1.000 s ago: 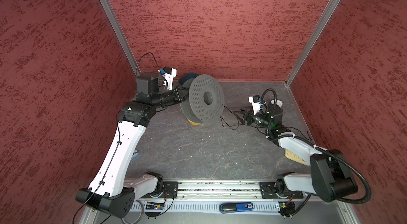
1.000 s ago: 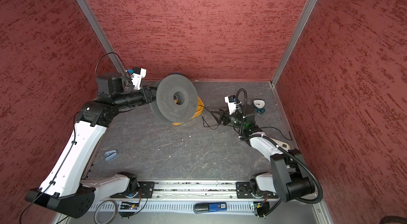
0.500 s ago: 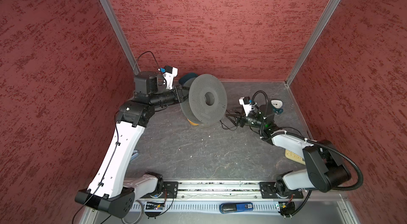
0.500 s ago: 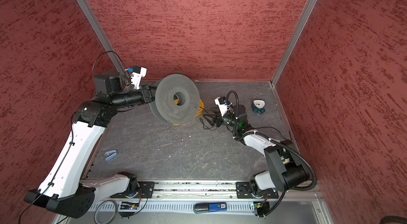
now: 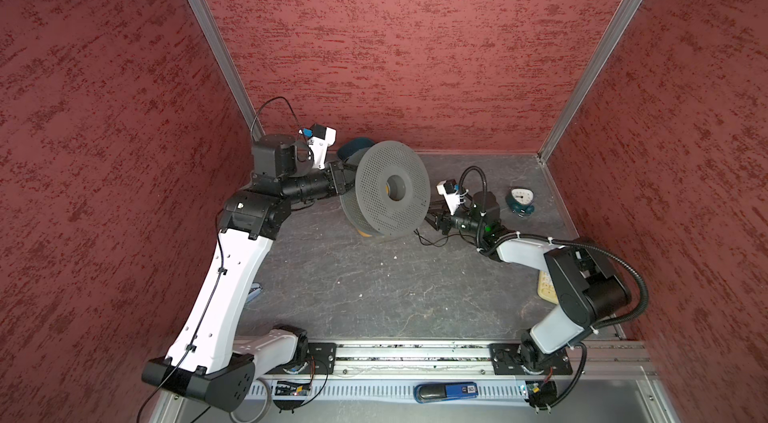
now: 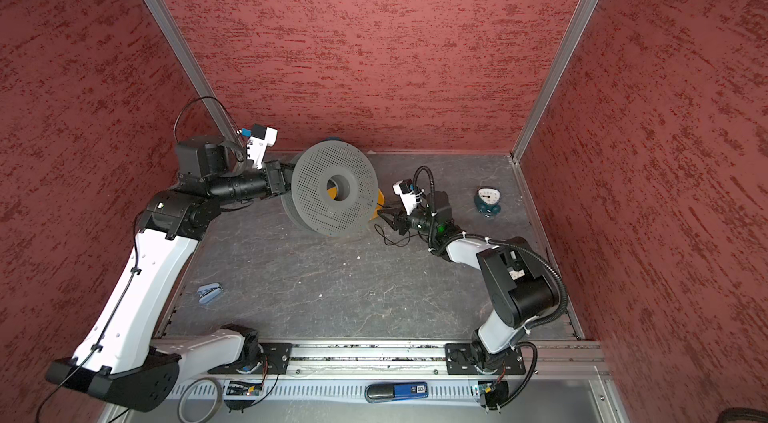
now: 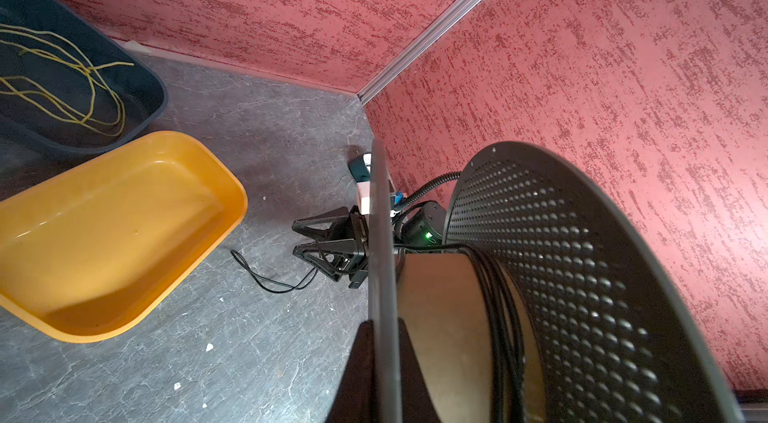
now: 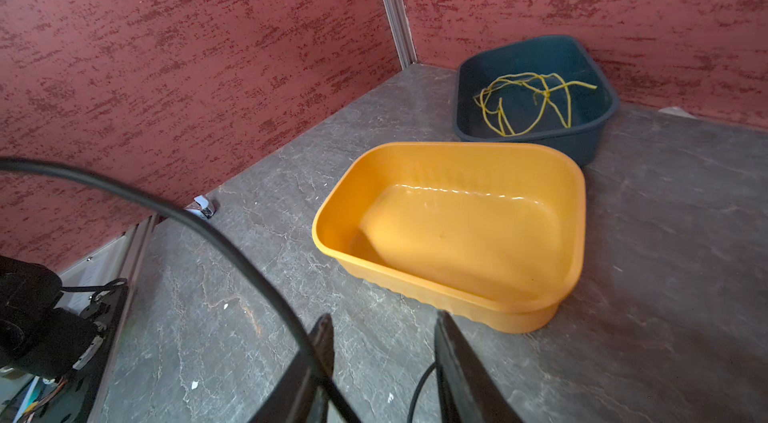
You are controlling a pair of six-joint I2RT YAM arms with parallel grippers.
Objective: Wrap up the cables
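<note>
Item: thin black cord (image 7: 270, 284). Part is wound on the grey perforated spool (image 5: 376, 196) at the centre of both top views. Its loose tail lies on the table (image 5: 374, 296) just right of the spool.
Left gripper (image 7: 384, 323): clamped on the spool flange.
Right gripper (image 8: 382, 317): jaws apart, cord passing between them.

Two trays stood there, a yellow tray (image 8: 415, 279) and a dark blue tray (image 8: 582, 142), plus one spool (image 5: 374, 188), one clock (image 5: 520, 199) and one black cord (image 7: 505, 337).
</note>
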